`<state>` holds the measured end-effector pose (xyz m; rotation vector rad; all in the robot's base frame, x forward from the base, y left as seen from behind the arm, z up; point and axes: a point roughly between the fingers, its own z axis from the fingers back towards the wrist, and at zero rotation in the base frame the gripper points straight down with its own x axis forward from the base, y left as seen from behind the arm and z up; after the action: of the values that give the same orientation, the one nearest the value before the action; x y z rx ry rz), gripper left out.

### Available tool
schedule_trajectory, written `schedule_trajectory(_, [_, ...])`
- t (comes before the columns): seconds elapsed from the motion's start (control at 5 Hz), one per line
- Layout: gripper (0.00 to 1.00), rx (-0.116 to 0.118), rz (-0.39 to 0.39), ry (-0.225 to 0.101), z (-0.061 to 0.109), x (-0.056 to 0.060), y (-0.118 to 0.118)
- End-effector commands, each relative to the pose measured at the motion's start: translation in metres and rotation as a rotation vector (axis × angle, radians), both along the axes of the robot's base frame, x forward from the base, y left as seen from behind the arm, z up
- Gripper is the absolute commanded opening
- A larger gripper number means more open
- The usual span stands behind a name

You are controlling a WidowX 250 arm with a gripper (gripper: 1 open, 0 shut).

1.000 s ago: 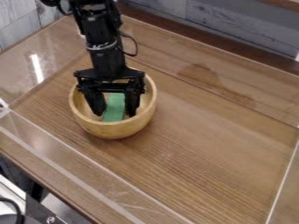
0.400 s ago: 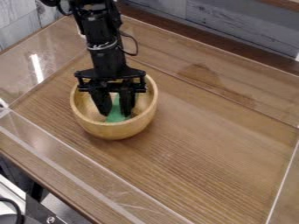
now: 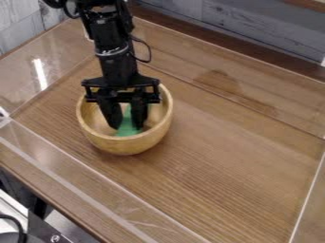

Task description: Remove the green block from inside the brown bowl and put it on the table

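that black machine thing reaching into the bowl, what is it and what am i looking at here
It is a black jointed robot arm. Its hand, a pair of pinching fingers, points down into a round light tan wooden bowl. There is only one picture of this moment, taken from a camera above and in front of the table. The bowl sits on a glossy brown wood-grain tabletop edged by low clear plastic walls. The hand is shut on a small bright green rectangular block, which is not yet lifted out of the bowl.

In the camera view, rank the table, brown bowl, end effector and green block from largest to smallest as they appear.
1. table
2. brown bowl
3. end effector, shut on the block inside the bowl
4. green block, partly hidden by the fingers
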<state>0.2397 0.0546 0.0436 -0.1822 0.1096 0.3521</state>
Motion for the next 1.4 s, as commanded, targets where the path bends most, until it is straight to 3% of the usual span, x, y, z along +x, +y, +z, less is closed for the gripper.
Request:
schedule_trajectory(0.0, [0.00, 0.012, -0.009, -0.053, 0.017, 0.005, -0.004])
schedule_trajectory(1.2, [0.00, -0.037, -0.037, -0.049, 0.020, 0.002, -0.039])
